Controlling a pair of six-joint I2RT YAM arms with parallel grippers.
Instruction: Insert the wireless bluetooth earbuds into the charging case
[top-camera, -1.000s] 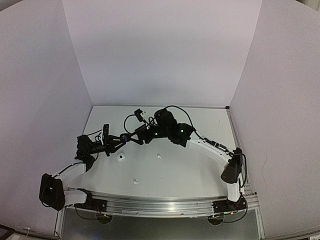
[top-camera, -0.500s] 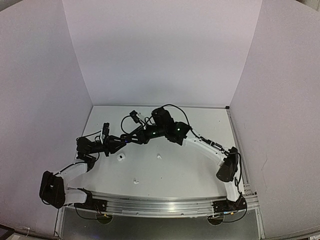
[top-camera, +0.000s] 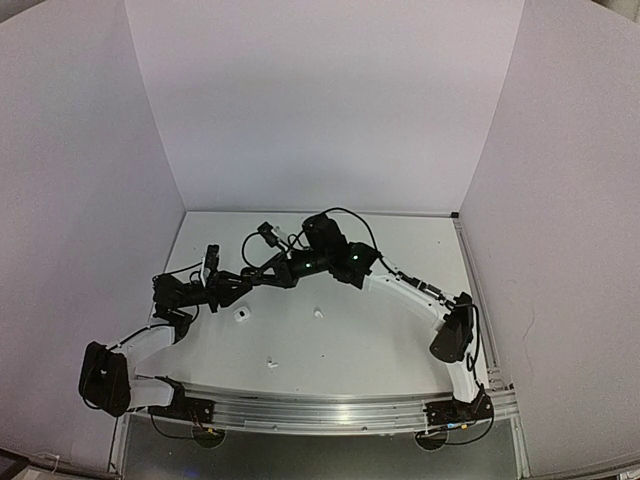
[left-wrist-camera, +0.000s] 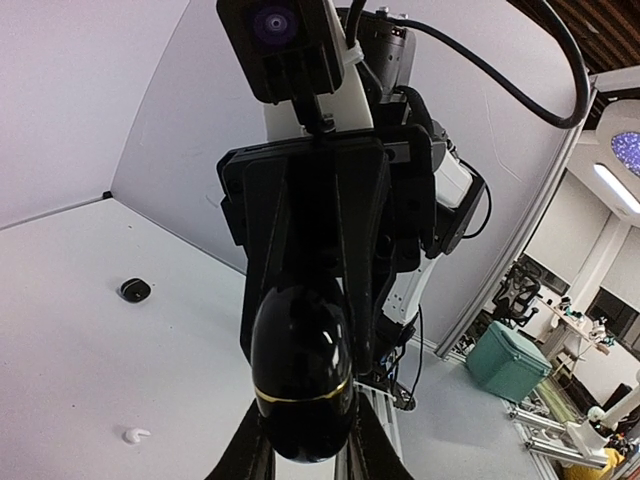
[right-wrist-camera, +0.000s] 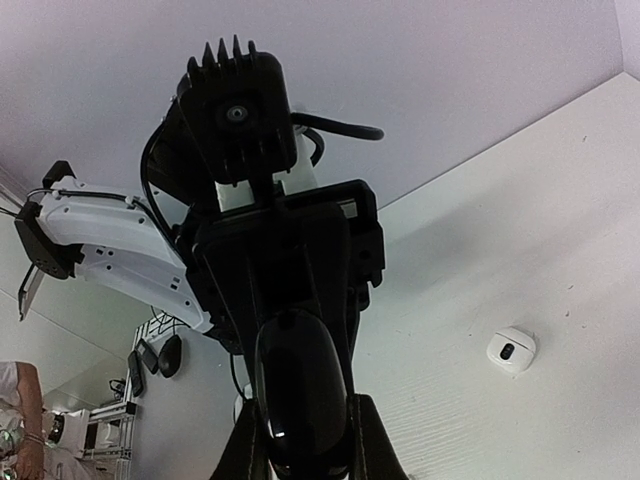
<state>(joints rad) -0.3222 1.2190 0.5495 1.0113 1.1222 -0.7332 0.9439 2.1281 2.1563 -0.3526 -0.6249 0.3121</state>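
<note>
The black charging case (left-wrist-camera: 300, 365), egg-shaped with a gold seam, hangs in the air between both grippers. My right gripper (right-wrist-camera: 305, 430) is shut on one end of the charging case (right-wrist-camera: 300, 390). My left gripper (left-wrist-camera: 305, 450) is shut on the other end. In the top view the two grippers meet over the left middle of the table, left gripper (top-camera: 245, 281) and right gripper (top-camera: 274, 275) nose to nose. Two white earbuds lie on the table, one earbud (top-camera: 318, 312) mid-table and another earbud (top-camera: 270, 362) nearer the front; one white earbud (left-wrist-camera: 133, 436) shows below the left gripper.
A white rounded case (top-camera: 241, 316) rests on the table just below the grippers; this white case (right-wrist-camera: 511, 349) also shows in the right wrist view. A small black rounded item (left-wrist-camera: 135, 290) sits farther back on the table. White walls enclose the table (top-camera: 400, 340) on three sides.
The right gripper moved left onto the black case and shut on it. The left gripper, which was gripping the case, still grips it.
</note>
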